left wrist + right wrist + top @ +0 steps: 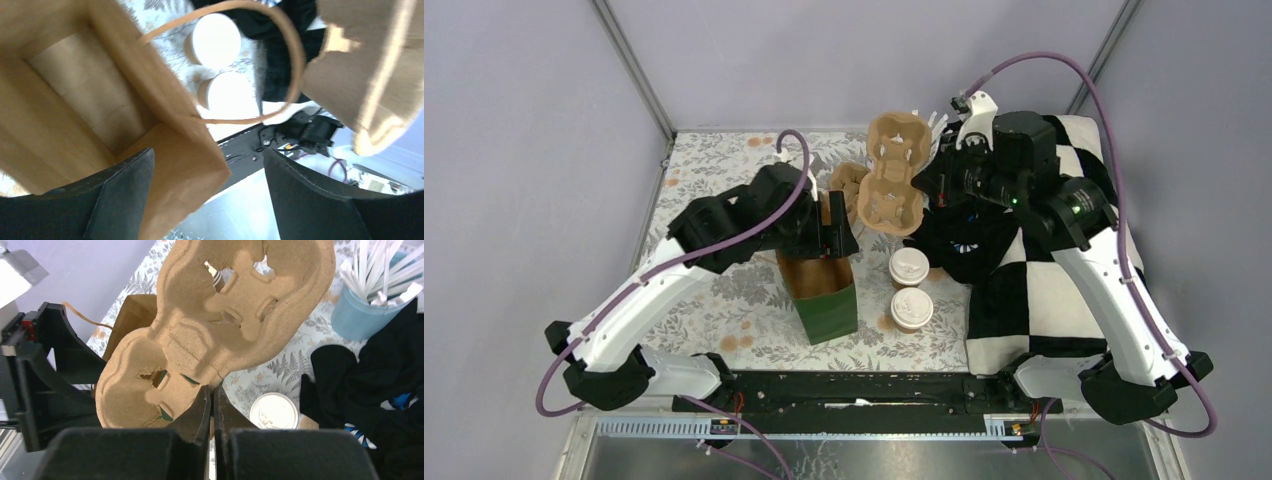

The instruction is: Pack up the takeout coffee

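Two tan coffee cups with white lids (909, 267) (911, 308) stand on the floral tablecloth, right of an upright paper bag (822, 295), green outside and brown inside. Both lids show in the left wrist view (217, 40) (230, 95), and one in the right wrist view (274, 411). My left gripper (832, 238) (207, 195) is open at the bag's far rim, its fingers above the bag. My right gripper (924, 200) (212, 397) is shut on the edge of the brown pulp cup carrier (894, 175) (220, 325), holding it tilted above the table behind the bag.
A light-blue cup of white straws (357, 315) stands at the back right. Black cloth (969, 245) and a black-and-white checked cloth (1044, 290) lie right of the cups. The bag's paper handle (295, 55) loops up. Grey walls enclose the table.
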Tool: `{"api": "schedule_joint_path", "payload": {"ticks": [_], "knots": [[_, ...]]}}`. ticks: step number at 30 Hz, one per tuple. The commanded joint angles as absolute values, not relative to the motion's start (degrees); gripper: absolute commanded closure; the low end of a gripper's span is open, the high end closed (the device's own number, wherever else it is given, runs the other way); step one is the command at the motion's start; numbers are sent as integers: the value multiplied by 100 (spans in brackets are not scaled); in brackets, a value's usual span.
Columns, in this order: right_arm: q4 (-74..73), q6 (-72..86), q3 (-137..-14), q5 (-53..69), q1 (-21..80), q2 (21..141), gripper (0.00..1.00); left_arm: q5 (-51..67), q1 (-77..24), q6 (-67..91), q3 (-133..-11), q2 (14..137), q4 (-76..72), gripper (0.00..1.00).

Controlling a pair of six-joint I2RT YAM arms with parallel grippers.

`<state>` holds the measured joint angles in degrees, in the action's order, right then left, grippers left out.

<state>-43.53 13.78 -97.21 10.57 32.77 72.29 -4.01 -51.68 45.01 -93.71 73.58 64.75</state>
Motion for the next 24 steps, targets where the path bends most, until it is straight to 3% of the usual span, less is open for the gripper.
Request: {"api": "schedule_joint_path", "payload": {"ticks": [1, 5, 8, 12, 15, 20, 24], "knots": [[-4490, 958, -10319, 1167, 3282, 7383, 100, -179, -5183, 4131, -10211, 6964, 5842, 13], [-4534, 682, -10875, 1872, 3294, 7658, 100, -523, -4826, 4245, -11498, 7393, 5954, 11], [-4468, 742, -11234, 2185, 3430, 7862, 100, 148, -3899, 4649, -11870, 7718, 5793, 10], [-4391, 960, -11606, 2109, 3818, 8172, 100, 1439, -3238, 5128, -10821, 7305, 4127, 10], [-4126, 1172, -11627, 2127, 4025, 8263, 100, 1697, -3097, 5383, -10064, 6953, 3326, 17], [-4103, 1130, -11631, 2347, 4332, 8401, 100, 1238, -2937, 5244, -10018, 6775, 3410, 20], [-4162, 922, -11462, 2569, 4391, 8355, 100, 158, -2870, 4735, -11098, 6943, 4661, 13]]}}
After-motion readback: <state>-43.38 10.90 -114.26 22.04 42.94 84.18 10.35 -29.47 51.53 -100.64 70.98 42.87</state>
